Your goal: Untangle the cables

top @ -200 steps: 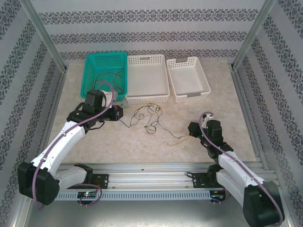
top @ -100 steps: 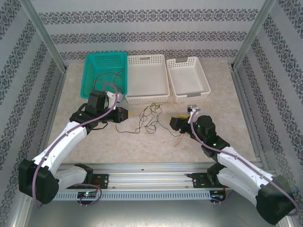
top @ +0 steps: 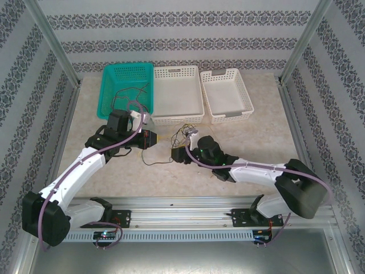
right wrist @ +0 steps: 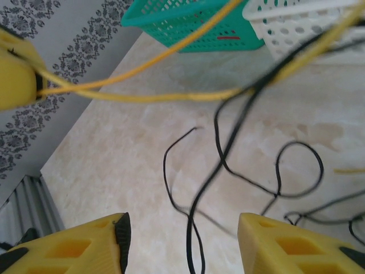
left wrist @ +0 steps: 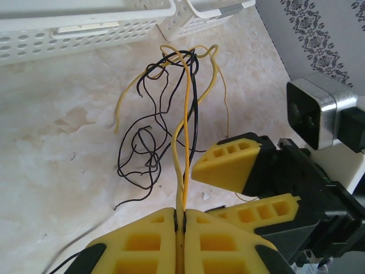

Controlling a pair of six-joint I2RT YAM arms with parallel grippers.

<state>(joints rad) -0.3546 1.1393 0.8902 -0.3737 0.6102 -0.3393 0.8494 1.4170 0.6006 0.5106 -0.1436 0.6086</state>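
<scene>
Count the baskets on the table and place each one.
3. The teal basket sits at the far left, the middle white basket right beside it, and the right white basket further right. None seems hidden.

I'm running a lab test cell: patterned panels (top: 182, 34) and aluminium posts (top: 52, 43) box in the desk (top: 262, 137), with robot arms (top: 74, 171) bolted to a rail (top: 182, 201) along the desk's near edge.

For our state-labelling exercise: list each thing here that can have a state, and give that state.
cables, tangled, partly lifted
left hand, shut on yellow strands of the cables
right hand, open, facing the tangle
teal basket, upright, wires inside
</scene>
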